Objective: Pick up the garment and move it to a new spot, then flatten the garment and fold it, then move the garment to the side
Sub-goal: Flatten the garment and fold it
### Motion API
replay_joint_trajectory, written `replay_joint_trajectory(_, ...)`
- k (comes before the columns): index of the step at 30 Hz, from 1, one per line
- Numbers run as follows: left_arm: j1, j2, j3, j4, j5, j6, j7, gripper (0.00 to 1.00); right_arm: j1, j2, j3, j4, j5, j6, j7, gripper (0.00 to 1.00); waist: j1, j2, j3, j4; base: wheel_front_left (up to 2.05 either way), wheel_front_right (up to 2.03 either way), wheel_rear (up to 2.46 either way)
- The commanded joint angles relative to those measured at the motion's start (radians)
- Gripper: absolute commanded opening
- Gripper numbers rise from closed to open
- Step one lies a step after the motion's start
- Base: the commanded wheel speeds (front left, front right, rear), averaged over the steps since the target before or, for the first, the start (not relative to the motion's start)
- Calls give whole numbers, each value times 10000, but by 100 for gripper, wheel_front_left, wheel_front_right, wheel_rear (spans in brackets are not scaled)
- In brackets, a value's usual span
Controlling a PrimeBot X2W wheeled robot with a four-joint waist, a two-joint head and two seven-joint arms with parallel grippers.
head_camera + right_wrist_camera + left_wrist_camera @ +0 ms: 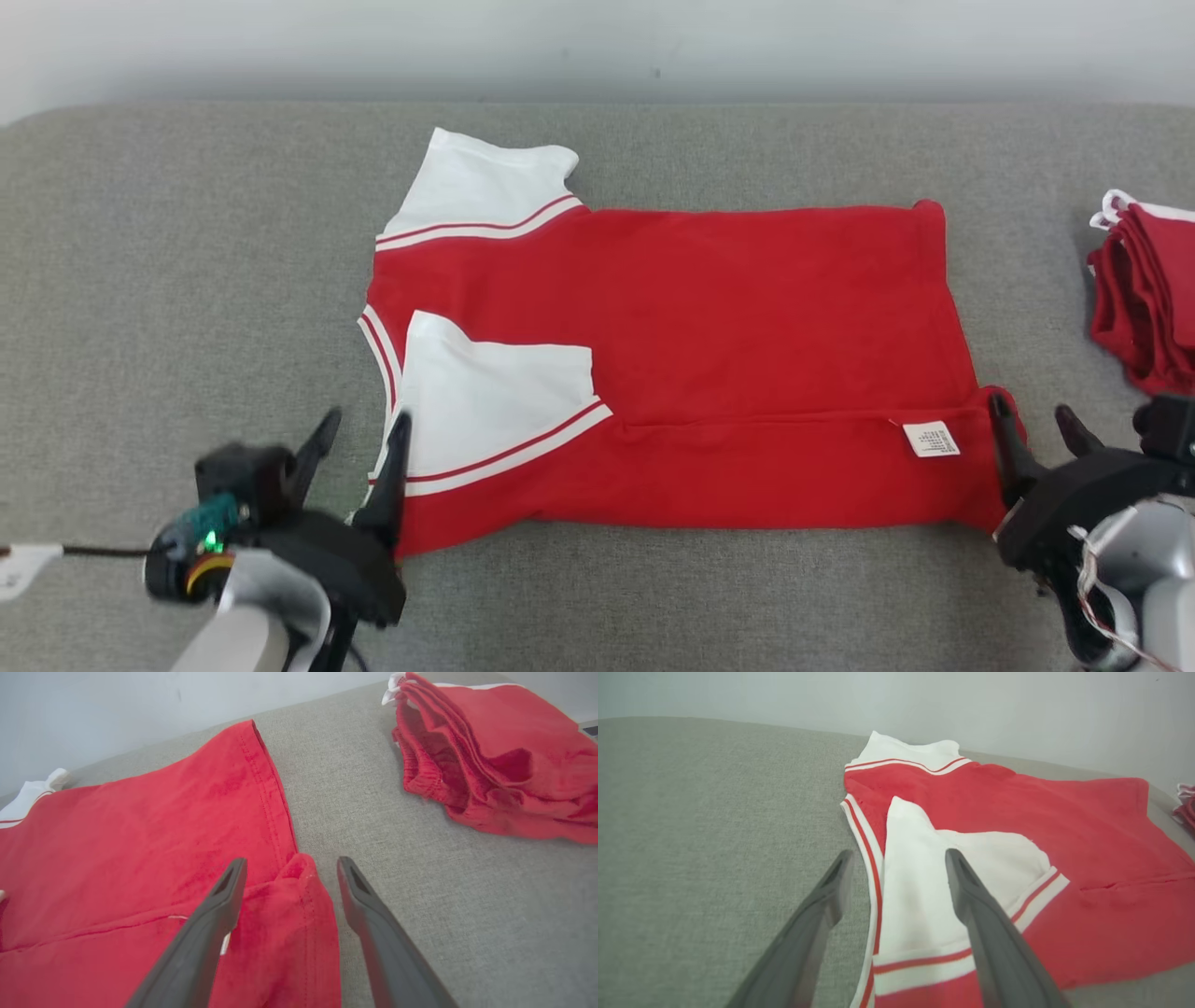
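The garment, a red jersey T-shirt with white sleeves, lies flat on the grey surface with its near long edge folded up over the body. One white sleeve lies folded onto the red; the other sticks out at the far left. A small white label shows near the right end. My left gripper stands open at the garment's near-left corner, its jaws straddling the collar edge. Over the near-right corner my right gripper is open too, nothing pinched.
A folded plain red garment with white cord loops lies at the right edge, close to my right arm; it shows larger in the right wrist view. A pale wall bounds the far side. Bare grey fabric stretches to the left.
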Motion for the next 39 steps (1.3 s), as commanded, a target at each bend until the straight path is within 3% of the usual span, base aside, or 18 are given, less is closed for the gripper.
replay_joint_trajectory(1, 273, 145, -38, -123, 115, 123, 133, 100, 224, 4, -62, -199, -67, -22, 146, 100, 1, -1, -118, 38, 0, 0, 0)
replay_joint_trajectory(8, 1702, 552, -268, -1138, 132, 1133, 1238, 100, 1066, 1, -323, -1163, 107, -22, 830, 100, 1, -1, -325, 48, 0, 0, 0)
replay_joint_trajectory(14, 1866, 556, -358, -969, 329, 1839, 1719, 100, 1213, 1, -196, -1146, 179, -22, 877, 100, 1, -1, -349, -42, 0, 0, 0)
replay_joint_trajectory(20, 1656, 420, -450, -643, 123, 1971, 2230, 100, 1161, 5, -37, -912, 146, -22, 827, 100, 1, -1, -269, -139, 0, 0, 0)
replay_joint_trajectory(21, 1650, 402, -470, -570, 93, 1983, 2334, 95, 1155, 3, -19, -878, 161, -22, 837, 100, 1, -1, -257, -154, 0, 0, 0)
replay_joint_trajectory(22, 1632, 384, -509, -511, 56, 1956, 2404, 43, 1144, 3, -6, -850, 161, -22, 836, 100, 1, -1, -247, -169, 0, 0, 0)
replay_joint_trajectory(23, 1601, 369, -524, -479, 34, 1938, 2449, 15, 1140, 3, -11, -807, 142, -22, 851, 100, 1, -1, -234, -182, 0, 0, 0)
replay_joint_trajectory(24, 1573, 378, -539, -458, 38, 1926, 2472, 0, 1151, 5, -37, -754, 58, -22, 904, 100, 1, -1, -219, -192, 0, 0, 0)
replay_joint_trajectory(30, 1768, 485, -521, -488, -68, 1917, 2515, 0, 1266, 5, -336, -659, -543, -22, 1226, 100, 1, -1, -103, -193, 0, 0, 0)
replay_joint_trajectory(39, 1839, 516, -394, -591, -188, 2021, 2371, 0, 1104, 6, 33, -17, -189, -22, 1713, 100, 1, -1, 79, -78, 0, 0, 0)
